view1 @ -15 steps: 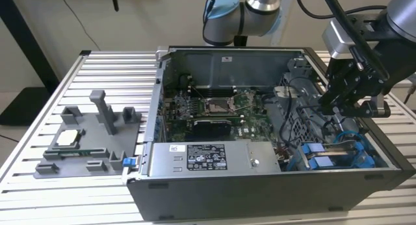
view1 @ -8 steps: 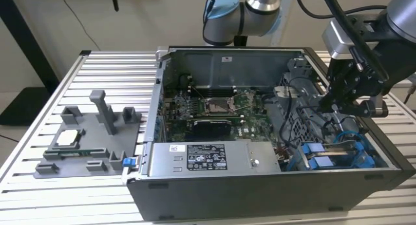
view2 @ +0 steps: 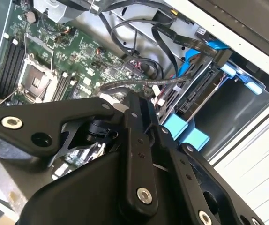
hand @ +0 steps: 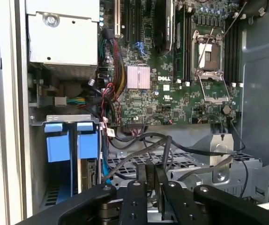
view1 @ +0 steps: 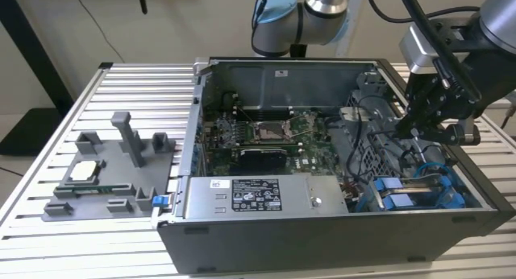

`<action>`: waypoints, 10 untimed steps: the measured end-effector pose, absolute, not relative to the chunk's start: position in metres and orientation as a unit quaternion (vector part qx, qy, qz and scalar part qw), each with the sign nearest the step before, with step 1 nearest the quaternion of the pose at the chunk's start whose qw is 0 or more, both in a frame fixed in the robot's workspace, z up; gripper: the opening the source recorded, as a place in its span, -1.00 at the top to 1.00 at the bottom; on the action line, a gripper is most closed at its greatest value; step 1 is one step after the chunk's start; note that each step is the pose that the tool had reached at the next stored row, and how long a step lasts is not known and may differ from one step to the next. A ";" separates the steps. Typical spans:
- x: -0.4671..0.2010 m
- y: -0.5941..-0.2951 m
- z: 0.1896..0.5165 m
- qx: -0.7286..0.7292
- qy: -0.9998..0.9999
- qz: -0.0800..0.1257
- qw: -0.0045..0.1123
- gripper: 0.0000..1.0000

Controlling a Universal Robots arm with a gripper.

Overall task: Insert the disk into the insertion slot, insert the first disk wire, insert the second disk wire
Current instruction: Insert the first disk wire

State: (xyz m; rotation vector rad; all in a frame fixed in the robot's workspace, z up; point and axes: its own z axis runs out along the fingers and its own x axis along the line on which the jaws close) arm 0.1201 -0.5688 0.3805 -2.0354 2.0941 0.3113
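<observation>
Right now the gripper (view1: 423, 129) hangs inside the open computer case (view1: 322, 243) in the exterior view, over the tangle of cables at the drive end, and from this angle I cannot judge its fingers. Below it, toward the case's near wall, sits the disk (view1: 395, 197), its blue carrier showing inside the insertion slot (view1: 423, 181), so I take the first step as done. The motherboard (view1: 266, 134) lies well off to the gripper's side, toward the exterior view's left. In the second wrist view the gripper (view2: 132, 105) shows as a black body in the foreground. A black wire (view2: 144, 83) crosses just past its tip, and beyond that the disk (view2: 186, 131) shows its blue tabs seated in the bay. In the first wrist view the fingers (hand: 149, 187) stand narrow, close together, and the black wire (hand: 165, 150) rises from between them, so I judge the gripper (hand: 156, 168) is pinched on that wire, though the contact itself is hard to see. The disk (hand: 71, 140) lies off to one side of the fingers and farther ahead, tucked under the metal lip of the insertion slot (hand: 69, 118). I cannot see any plug seated at the disk, so I count both wire steps as left.
</observation>
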 end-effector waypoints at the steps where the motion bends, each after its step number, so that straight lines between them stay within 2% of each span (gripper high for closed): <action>1: 0.120 -0.569 0.380 -0.690 0.709 0.105 0.101 1.00; 3: 0.121 -0.569 0.380 -0.691 0.710 0.098 0.095 1.00; 10: 0.126 -0.569 0.379 -0.695 0.714 0.063 0.061 1.00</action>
